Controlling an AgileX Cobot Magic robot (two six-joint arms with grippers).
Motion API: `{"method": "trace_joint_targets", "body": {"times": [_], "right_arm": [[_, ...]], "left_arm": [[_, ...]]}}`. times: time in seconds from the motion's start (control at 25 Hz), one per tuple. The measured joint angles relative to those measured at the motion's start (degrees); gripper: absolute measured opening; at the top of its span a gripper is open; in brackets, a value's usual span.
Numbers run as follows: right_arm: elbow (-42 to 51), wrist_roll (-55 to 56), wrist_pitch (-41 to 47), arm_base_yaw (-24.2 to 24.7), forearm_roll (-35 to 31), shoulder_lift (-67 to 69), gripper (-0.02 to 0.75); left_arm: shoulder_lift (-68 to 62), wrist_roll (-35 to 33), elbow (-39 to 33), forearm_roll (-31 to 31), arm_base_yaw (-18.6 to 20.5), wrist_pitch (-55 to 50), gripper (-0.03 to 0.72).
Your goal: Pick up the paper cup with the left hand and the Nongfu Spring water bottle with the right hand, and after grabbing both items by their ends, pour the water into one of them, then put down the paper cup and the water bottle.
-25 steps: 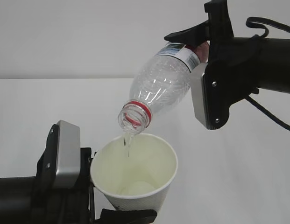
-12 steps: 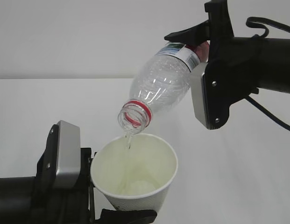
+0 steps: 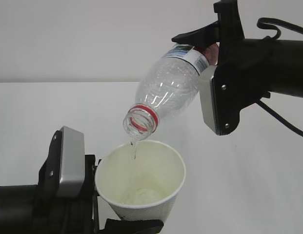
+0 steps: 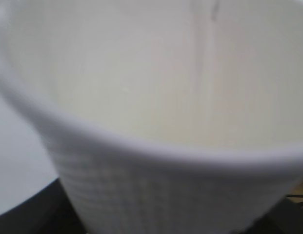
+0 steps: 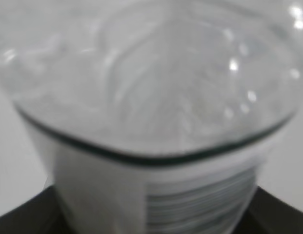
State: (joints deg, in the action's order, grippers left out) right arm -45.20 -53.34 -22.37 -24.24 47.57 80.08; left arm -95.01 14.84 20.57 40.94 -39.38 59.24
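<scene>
The white paper cup (image 3: 141,180) is held low at the front, tipped slightly, with my left gripper (image 3: 100,214) shut on its lower part; it fills the left wrist view (image 4: 156,146). Above it my right gripper (image 3: 210,51) is shut on the base end of the Nongfu Spring water bottle (image 3: 166,92), which tilts mouth-down to the left. Its open mouth with the red neck ring (image 3: 140,120) hangs just over the cup's rim. A thin stream of water (image 3: 134,148) falls into the cup, where a little water pools at the bottom. The bottle fills the right wrist view (image 5: 156,185).
A bare white table (image 3: 249,185) lies under both arms, with a pale wall (image 3: 92,39) behind. A black cable (image 3: 283,122) loops off the right arm.
Both arms hold still. The thin stream of water keeps running from the bottle into the cup.
</scene>
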Motion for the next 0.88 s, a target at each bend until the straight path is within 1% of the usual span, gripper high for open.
{"method": "trace_joint_targets", "body": {"times": [0.88], "right_arm": [[0.0, 0.0, 0.0, 0.0, 0.0, 0.0, 0.470]], "left_arm": [[0.0, 0.0, 0.0, 0.0, 0.0, -0.3, 0.528]]}}
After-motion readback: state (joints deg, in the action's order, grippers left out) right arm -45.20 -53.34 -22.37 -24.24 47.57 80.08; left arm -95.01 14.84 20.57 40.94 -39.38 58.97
